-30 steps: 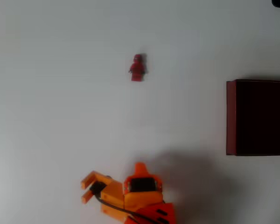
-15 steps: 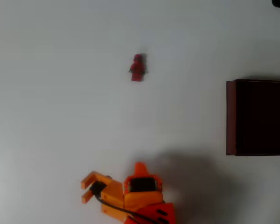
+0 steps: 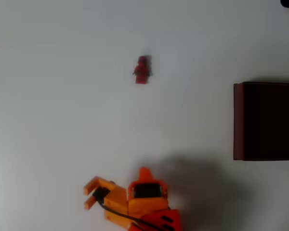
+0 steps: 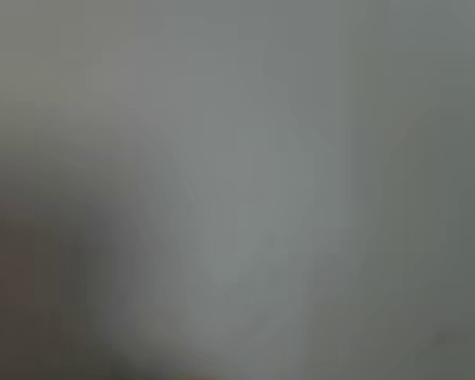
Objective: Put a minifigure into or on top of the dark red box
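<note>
From overhead I see a plain white tabletop [image 3: 62, 120]. The minifigure [image 3: 142, 70] lies flat on it toward the top centre. The dark red box [image 3: 266, 121] sits on it at the right edge, well apart from the figure. My wrist view is blurred grey.

the wrist view is a grey blur with nothing readable. in the overhead view the box [image 3: 266, 121] runs off the right edge, the arm [image 3: 135, 202] is cut by the bottom edge, and the minifigure [image 3: 141, 70] is too small for detail.
</note>
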Controlling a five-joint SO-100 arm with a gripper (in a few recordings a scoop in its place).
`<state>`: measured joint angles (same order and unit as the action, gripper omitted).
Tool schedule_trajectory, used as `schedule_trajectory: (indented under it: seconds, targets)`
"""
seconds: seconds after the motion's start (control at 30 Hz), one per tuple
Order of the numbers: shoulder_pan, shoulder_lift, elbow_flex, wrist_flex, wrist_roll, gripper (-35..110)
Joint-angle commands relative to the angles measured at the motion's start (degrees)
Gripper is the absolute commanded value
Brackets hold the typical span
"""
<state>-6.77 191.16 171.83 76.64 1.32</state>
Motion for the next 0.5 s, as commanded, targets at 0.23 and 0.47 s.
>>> schedule_trajectory:
  seconds: [0.23, 0.47]
  targets:
    - [-3.34, 0.62, 0.35, 0.35, 7.29, 7]
    - [-7.12, 0.62, -7.12, 1.93, 26.54, 13]
